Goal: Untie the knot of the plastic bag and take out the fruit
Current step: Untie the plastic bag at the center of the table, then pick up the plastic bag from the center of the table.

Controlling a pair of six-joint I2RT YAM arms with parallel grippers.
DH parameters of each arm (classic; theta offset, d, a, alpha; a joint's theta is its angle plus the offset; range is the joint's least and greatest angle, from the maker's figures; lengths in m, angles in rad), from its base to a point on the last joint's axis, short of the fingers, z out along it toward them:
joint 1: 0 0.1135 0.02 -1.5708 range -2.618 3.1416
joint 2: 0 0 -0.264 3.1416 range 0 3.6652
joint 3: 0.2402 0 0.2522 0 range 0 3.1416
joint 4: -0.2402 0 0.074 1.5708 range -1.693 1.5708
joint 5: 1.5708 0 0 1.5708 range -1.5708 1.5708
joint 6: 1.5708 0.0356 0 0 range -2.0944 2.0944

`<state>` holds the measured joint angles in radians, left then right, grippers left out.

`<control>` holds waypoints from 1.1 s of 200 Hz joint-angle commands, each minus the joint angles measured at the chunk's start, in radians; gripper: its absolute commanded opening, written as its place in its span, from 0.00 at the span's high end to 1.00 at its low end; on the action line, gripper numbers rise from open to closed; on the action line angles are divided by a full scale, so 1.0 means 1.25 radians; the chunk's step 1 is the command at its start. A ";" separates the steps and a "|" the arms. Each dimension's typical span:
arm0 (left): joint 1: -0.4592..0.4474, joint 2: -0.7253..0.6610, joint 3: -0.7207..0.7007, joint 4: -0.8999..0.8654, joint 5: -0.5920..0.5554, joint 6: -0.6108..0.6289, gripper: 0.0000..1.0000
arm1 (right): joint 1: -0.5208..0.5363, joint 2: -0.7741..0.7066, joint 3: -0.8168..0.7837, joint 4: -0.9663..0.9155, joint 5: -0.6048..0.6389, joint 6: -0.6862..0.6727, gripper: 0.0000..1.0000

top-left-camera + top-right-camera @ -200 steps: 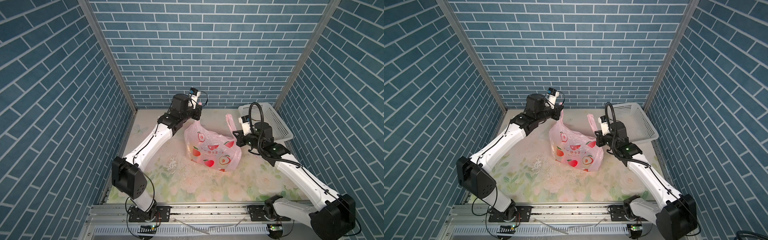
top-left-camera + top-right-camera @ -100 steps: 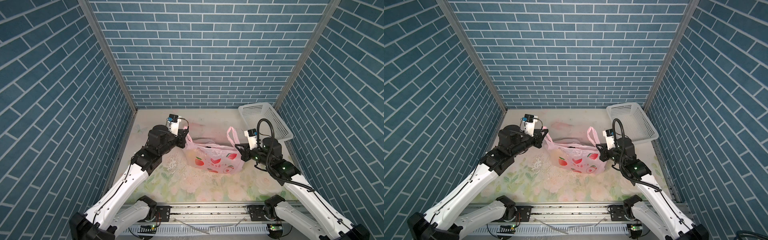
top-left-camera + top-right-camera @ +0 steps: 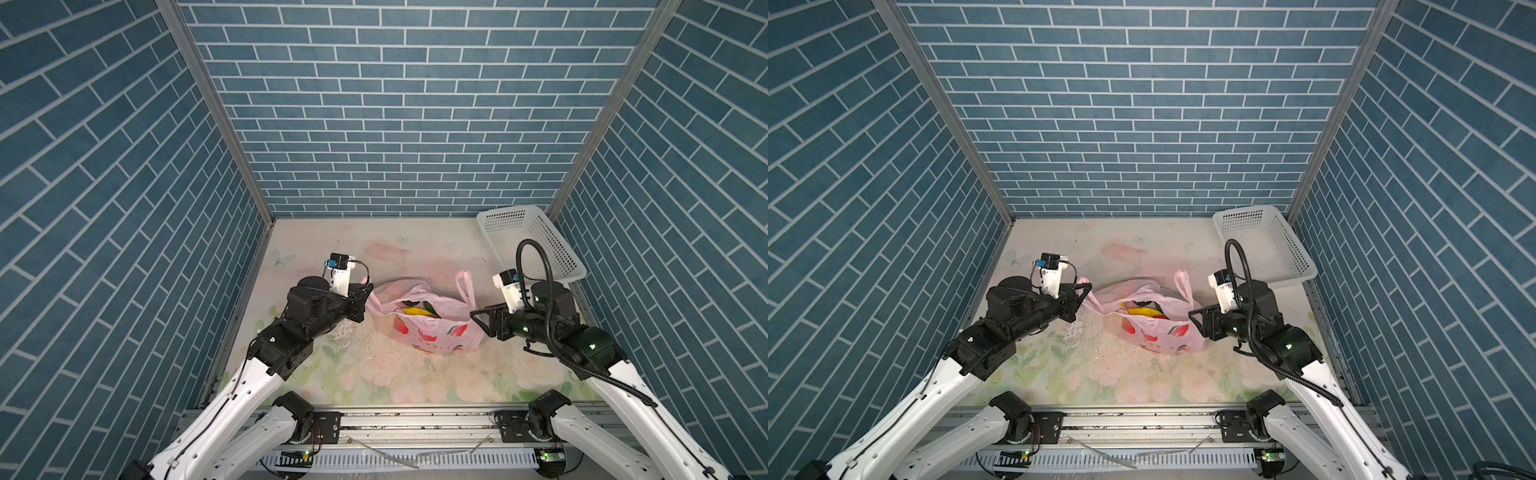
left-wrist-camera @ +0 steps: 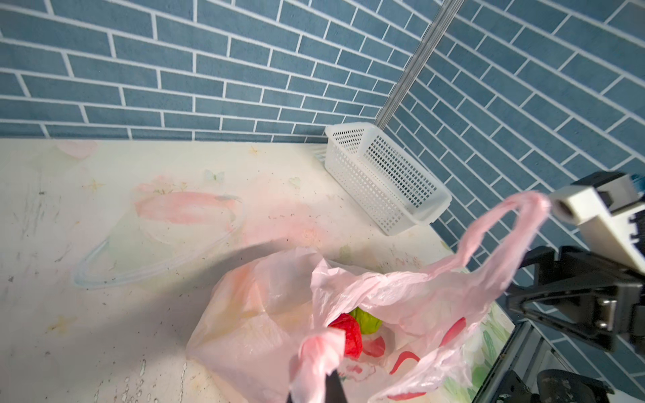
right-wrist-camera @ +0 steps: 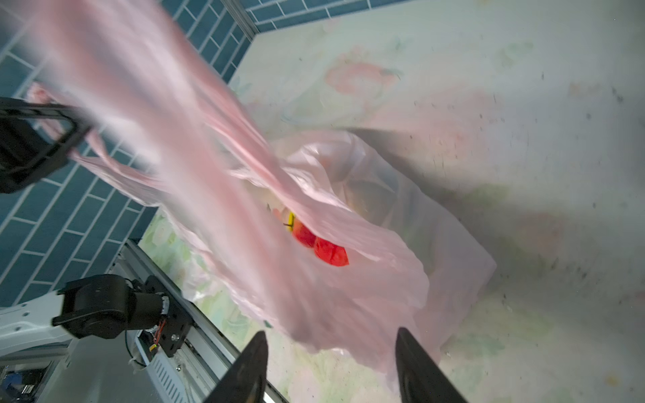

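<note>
The plastic bag (image 3: 436, 334) (image 3: 1158, 338) lies mid-table, pale pink with red prints, its mouth gaping upward. Fruit shows inside: a yellow banana (image 3: 413, 311) (image 3: 1139, 311), a red strawberry (image 4: 350, 336) and a green piece (image 4: 367, 319). No knot shows; the two loop handles are apart. My left gripper (image 3: 365, 289) (image 4: 314, 390) is shut on the left handle (image 4: 321, 352). My right gripper (image 3: 478, 319) (image 5: 331, 333) stands open beside the bag's right side. The right handle (image 3: 464, 284) (image 4: 488, 237) stands loose, blurred in the right wrist view.
A white perforated basket (image 3: 532, 245) (image 3: 1266, 249) (image 4: 384, 174) sits in the back right corner, behind my right arm. Blue brick walls close in three sides. A metal rail (image 3: 415, 419) runs along the front edge.
Both arms came forward and down, bringing the bag from raised to resting on the table. My right gripper opened and let go of the right handle. The bag's mouth spread open.
</note>
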<state>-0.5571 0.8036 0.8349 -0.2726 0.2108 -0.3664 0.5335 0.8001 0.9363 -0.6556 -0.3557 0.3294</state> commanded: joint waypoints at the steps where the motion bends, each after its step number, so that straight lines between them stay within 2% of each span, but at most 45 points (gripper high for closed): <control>1: -0.005 0.019 0.054 0.001 0.033 0.035 1.00 | 0.030 0.073 0.121 -0.101 -0.033 -0.096 0.37; 28: -0.005 0.046 0.061 0.024 0.074 0.042 1.00 | 0.079 0.189 0.261 -0.115 -0.027 -0.161 0.33; 59: -0.005 0.031 0.050 0.041 0.068 0.040 1.00 | 0.119 0.336 0.389 -0.133 -0.020 -0.238 0.28; 101: -0.005 0.018 0.061 0.045 0.059 0.043 1.00 | 0.135 0.444 0.467 -0.079 0.014 -0.290 0.22; 134: -0.005 0.021 0.071 0.058 0.058 0.045 1.00 | 0.141 0.539 0.536 -0.104 -0.032 -0.321 0.18; 178: -0.005 0.035 0.082 0.082 0.052 0.050 1.00 | 0.150 0.604 0.500 -0.137 -0.033 -0.380 0.15; 200: -0.005 0.042 0.083 0.093 0.052 0.050 1.00 | 0.160 0.584 0.421 -0.073 -0.037 -0.380 0.13; 220: -0.005 0.042 0.082 0.101 0.052 0.047 1.00 | 0.169 0.584 0.370 -0.028 0.005 -0.371 0.12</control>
<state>-0.5571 0.8574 0.9123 -0.1894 0.2779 -0.3183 0.7280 1.5425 1.4704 -0.7475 -0.3763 -0.0872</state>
